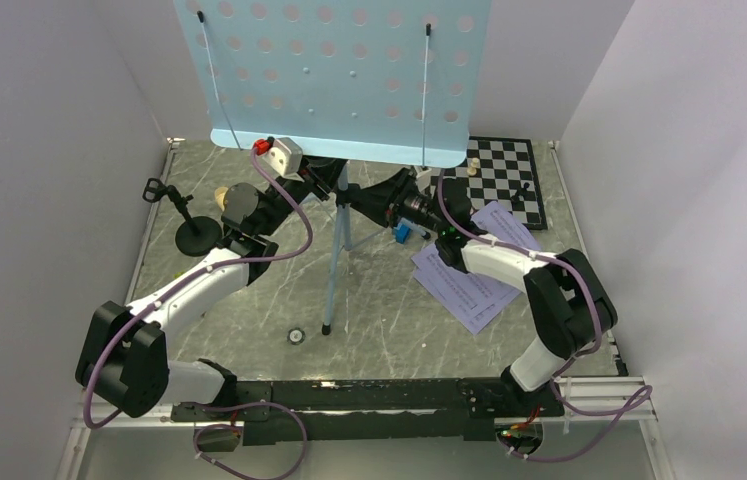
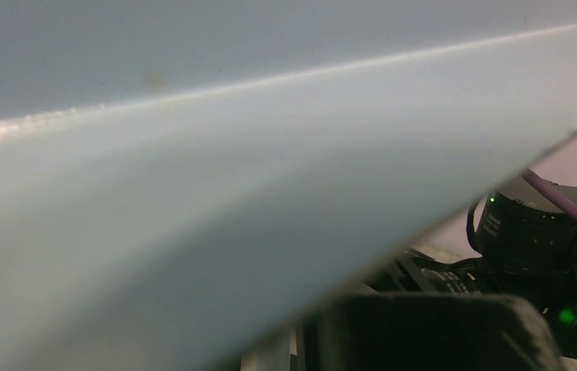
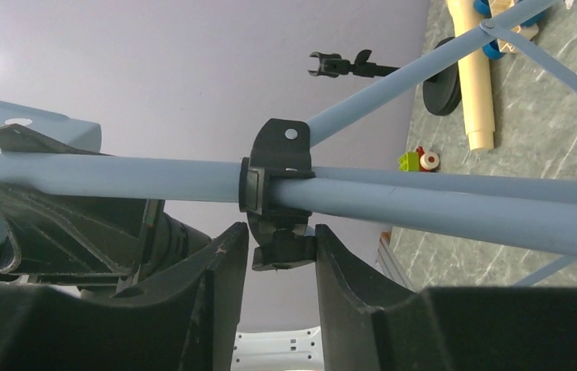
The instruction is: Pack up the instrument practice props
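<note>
The light-blue perforated music stand stands upright at mid-table on its pole. My right gripper is at the pole under the desk. In the right wrist view its fingers close round the black clamp knob on the pole. My left gripper reaches under the desk's lower edge from the left. The desk's pale surface fills its wrist view, so its jaws are hidden. Lavender pages lie at the right. The tan microphone and the black mic stand are at the left.
A chessboard with pieces lies at the back right. A small blue block sits near the right wrist. Toy blocks lie past the pole. A small round fitting is in the tabletop. White walls close in three sides.
</note>
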Motion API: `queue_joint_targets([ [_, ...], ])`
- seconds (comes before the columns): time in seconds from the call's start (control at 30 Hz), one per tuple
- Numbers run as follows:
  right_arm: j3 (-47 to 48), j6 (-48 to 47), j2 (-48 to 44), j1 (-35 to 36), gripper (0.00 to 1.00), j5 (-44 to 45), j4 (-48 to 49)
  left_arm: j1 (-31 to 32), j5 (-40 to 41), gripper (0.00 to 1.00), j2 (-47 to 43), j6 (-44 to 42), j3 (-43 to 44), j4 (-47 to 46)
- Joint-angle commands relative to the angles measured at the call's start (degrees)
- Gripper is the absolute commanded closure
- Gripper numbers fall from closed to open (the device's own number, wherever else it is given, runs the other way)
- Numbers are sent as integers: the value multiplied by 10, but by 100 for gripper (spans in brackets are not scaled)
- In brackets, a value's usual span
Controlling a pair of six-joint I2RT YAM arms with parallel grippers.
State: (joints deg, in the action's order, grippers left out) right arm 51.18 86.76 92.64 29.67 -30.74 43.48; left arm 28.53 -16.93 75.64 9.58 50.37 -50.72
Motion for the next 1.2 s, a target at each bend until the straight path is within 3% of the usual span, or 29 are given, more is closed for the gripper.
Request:
queue_joint_targets([
  [0.0, 34, 21, 6, 0, 62, -8, 37, 9, -15, 100, 14, -12, -4, 56],
  [0.2, 45, -4, 7, 0, 85, -14, 18, 12, -16, 100, 14, -10, -8, 56],
  [0.3, 47, -78, -13, 0, 100, -6, -31, 11, -18, 100, 12, -10, -8, 59],
  [0.47, 47, -226, -36, 2, 100, 1, -106, 12, -19, 100, 15, -4, -3, 72],
  [0.63, 84, -288, -21, 7, 100, -22, -166, 12, -16, 100, 15, 1, -8, 67],
  [0.8, 142, -554, -54, 48, 100, 121, -338, 12, -16, 100, 13, -1, -9, 73],
  [0.83, 143, -578, -58, 54, 100, 149, -349, 12, -16, 100, 12, -2, -10, 74],
  [0.9, 143, -557, -56, 43, 100, 123, -361, 12, -17, 100, 11, -3, -11, 73],
  [0.93, 137, -529, -53, 32, 97, 93, -351, 12, -16, 100, 11, -4, -11, 73],
  [0.97, 127, -498, -51, 25, 80, 67, -329, 12, -17, 100, 12, -3, -11, 72],
  [1.03, 110, -442, -49, 16, 54, 34, -289, 12, -16, 100, 11, -3, -13, 70],
  [1.1, 98, -399, -48, 13, 43, 13, -258, 12, -15, 100, 9, -4, -14, 70],
  [1.17, 94, -359, -43, 10, 38, -9, -226, 11, -15, 100, 8, -6, -15, 71],
])
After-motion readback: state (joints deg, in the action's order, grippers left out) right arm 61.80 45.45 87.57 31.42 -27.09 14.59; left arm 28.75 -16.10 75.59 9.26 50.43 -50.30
